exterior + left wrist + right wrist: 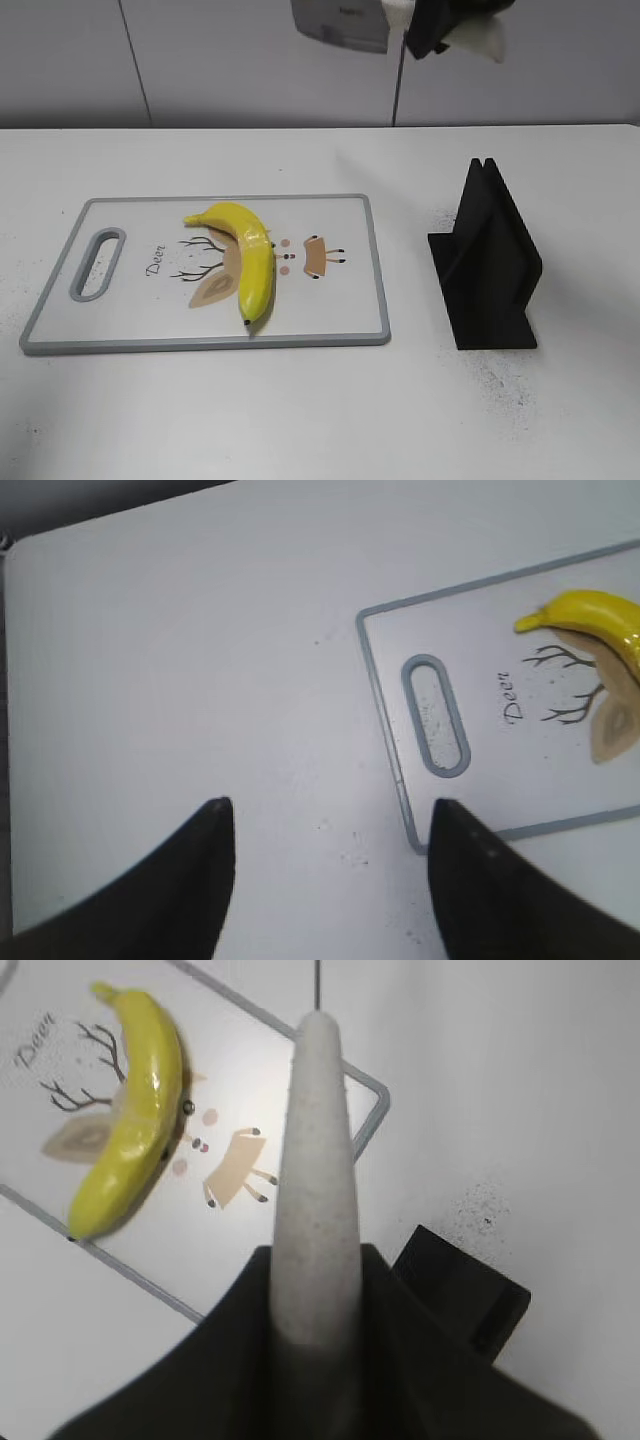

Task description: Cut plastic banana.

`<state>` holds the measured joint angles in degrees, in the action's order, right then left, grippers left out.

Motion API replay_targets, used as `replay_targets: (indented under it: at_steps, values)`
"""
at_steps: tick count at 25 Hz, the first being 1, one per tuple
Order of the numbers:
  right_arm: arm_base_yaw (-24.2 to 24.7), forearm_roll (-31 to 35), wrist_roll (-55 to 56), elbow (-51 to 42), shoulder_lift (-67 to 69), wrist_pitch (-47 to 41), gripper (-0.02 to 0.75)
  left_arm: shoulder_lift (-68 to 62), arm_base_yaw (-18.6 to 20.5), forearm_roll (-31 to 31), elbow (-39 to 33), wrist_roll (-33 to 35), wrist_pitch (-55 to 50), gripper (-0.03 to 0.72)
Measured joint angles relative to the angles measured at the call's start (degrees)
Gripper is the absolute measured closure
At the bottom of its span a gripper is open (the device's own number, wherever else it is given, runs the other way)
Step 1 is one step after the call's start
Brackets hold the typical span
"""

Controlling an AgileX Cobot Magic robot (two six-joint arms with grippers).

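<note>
Banana [248,258] of yellow plastic lies on the cutting board [130,325], curved, with its stem end toward the far edge of the board and its dark tip near the near edge. It rests across the deer drawing printed on the board, beside the word "Deer". The board is white with a grey rim and a slot handle at its left end, and it lies flat on the white desk [300,420].

To the right of the board, apart from it, stands a black knife stand [487,262], upright on a flat base, with a narrow slot along its top.

The right end effector [440,28] hangs high above the desk at the top of the exterior view, well above the far edge. It is clamped on a white knife [315,1160]; in the right wrist view the pale handle runs out from between the black fingers [400,1360], pointing over the right edge of the board, with the banana to its left and the stand just below to the right.

The left end effector [330,870] hovers over bare desk to the left of the board's handle end. Its two black fingers [190,870] stand apart, with nothing between them
</note>
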<state>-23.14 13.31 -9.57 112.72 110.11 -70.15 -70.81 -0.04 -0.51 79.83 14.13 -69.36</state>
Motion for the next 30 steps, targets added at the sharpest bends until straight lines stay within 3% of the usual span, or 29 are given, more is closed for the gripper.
replay_targets:
  at_steps: [3, 7, 17, 23, 30]
  values:
    - [-0.1, 0.0, 5.2, -1.1, -4.0, 0.0, 0.578, 5.7, 3.6, -0.7, -4.2, -1.2, -0.2, 0.107]
    - [-0.3, -0.1, 7.9, -8.5, -10.5, 0.1, 0.578, 15.9, 4.8, -1.1, -12.8, -1.6, -0.4, 0.108]
    - [-0.3, -4.3, 14.0, -32.6, -28.8, 9.6, 0.578, 44.0, 4.8, -1.4, -31.2, -1.6, 5.6, 0.108]
    - [-0.3, -11.3, 20.6, -41.2, -35.1, 10.5, 0.578, 53.9, 4.8, -1.4, -38.2, -1.6, 1.4, 0.113]
    - [-0.3, -12.5, 27.2, -49.1, -40.6, 12.1, 0.578, 61.9, 3.3, -1.6, -42.4, -4.4, -0.1, 0.126]
